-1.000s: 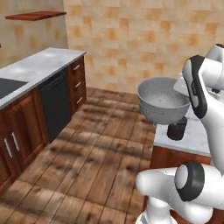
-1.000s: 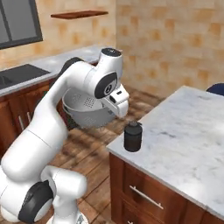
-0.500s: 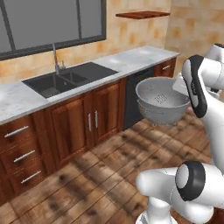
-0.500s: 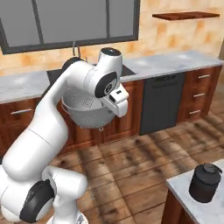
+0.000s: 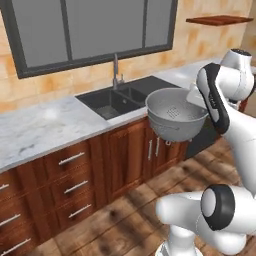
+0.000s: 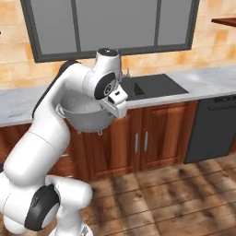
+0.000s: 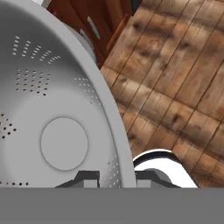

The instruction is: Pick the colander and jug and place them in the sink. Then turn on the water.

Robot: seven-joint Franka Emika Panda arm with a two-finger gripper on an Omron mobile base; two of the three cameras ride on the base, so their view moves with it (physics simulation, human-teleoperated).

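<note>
The gripper (image 7: 117,178) is pinching the rim of the colander (image 7: 52,113): in the hand view one dark fingertip sits inside the bowl wall and the other outside it, with the thin metal edge running up between them. The bowl hangs from that grip in the air, roughly upright with its open side up, in front of the wooden cabinets (image 5: 125,155) and above the plank floor (image 7: 175,87). In the left base view the colander (image 5: 176,114) is held just out from the front edge of the counter (image 5: 45,127), beside the sink (image 5: 131,95) and a little lower than the faucet (image 5: 116,70), its small feet showing under its base. From the right base view the colander (image 6: 85,113) is partly hidden behind the white arm, so the exact spot where the fingers meet the rim is hard to make out there. The sink (image 6: 154,85) lies in the marble counter (image 6: 207,80) under the dark-framed window (image 6: 115,25); the bowl is not over the basin but to one side of it, out over the floor. A black dishwasher front (image 6: 214,129) stands under the counter on the far side of the sink from the colander, and a wooden shelf (image 5: 217,20) hangs on the tiled wall above that end.
</note>
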